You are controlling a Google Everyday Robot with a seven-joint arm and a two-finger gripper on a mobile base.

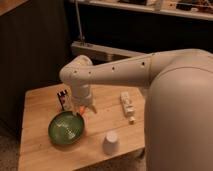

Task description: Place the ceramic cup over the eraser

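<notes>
Nearest to me, the robot's big white body fills the right side, and its arm (125, 72) reaches out leftward over the wooden table (35, 150). Close to the table's front edge stands the ceramic cup (111, 143), white and glossy, narrower end up, alone, touching nothing. To its left and a little further back sits a round green bowl (66, 128), much wider than the cup.

Just behind the bowl's far rim, the gripper (85, 108) hangs pointing down from the thick white wrist. Its 2 pale-brown fingers (79, 108) are apart, with an orange thing seen between them. It is above the table surface, beside the bowl, well apart from the cup.

Further back and just left of the gripper stands the eraser (63, 99), a small dark upright block with white marks on its face, near the bowl's far side. Off to the right, at about the same depth, lies a long white bar-shaped object (128, 106).

Beyond the table runs a pale horizontal ledge (105, 51) with a thin upright pole (79, 22), against a dark background.
</notes>
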